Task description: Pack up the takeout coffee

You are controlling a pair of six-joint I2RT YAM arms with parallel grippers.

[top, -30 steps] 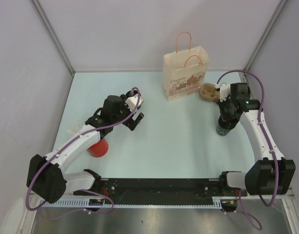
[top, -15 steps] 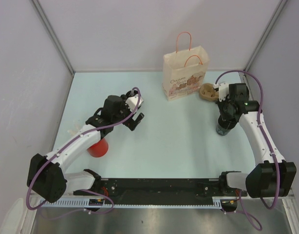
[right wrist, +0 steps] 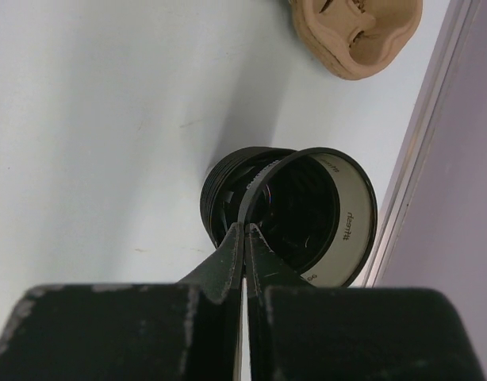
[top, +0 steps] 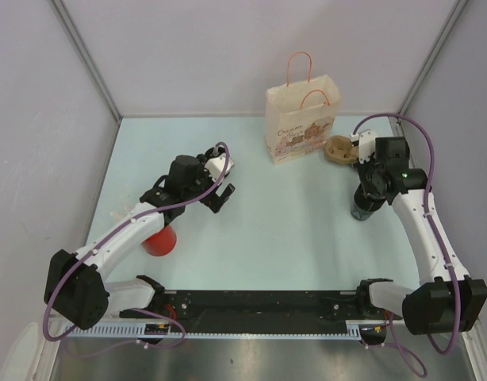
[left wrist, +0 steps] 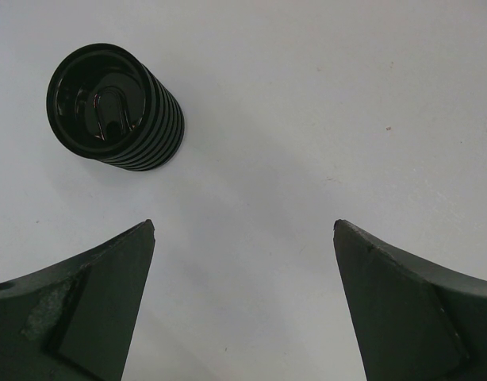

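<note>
Taking a cup from the black ribbed stack (right wrist: 222, 198), I judge — my right hand (right wrist: 245, 228) pinches the tilted cup (right wrist: 311, 218) by its rim; next, lift it clear. Left hand (left wrist: 243, 230) hangs open.

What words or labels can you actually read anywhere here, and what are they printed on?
Paper bag: curly printed lettering above a picture, too small to read.
Cup pinched by the right gripper: tiny lettering on its pale inner face, too blurred to read.
No other writing shows.
</note>
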